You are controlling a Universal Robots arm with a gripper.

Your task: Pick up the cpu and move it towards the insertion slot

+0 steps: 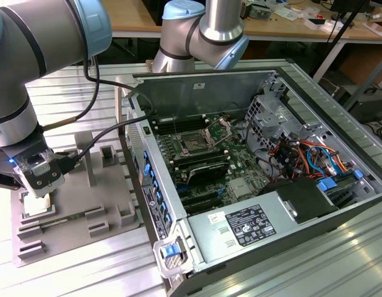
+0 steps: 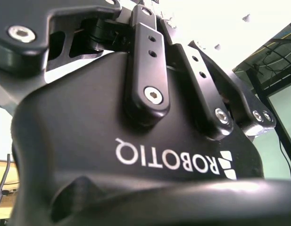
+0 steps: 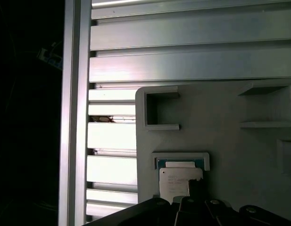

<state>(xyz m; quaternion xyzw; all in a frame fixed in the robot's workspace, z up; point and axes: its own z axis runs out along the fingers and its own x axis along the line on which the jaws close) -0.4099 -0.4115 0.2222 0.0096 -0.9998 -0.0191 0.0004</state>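
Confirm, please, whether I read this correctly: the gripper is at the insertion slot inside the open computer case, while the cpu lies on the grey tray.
Not quite: the exterior view shows the gripper at the grey tray, just above the cpu, not at the insertion slot inside the open computer case. The cpu does lie on the grey tray.

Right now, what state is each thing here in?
cpu: lying flat in its tray recess, not lifted.
Hand: low over the cpu, at the tray.
Slot: bracket swung up, socket uncovered.
Case: side open, boards exposed.
Tray: sitting flat beside the case.
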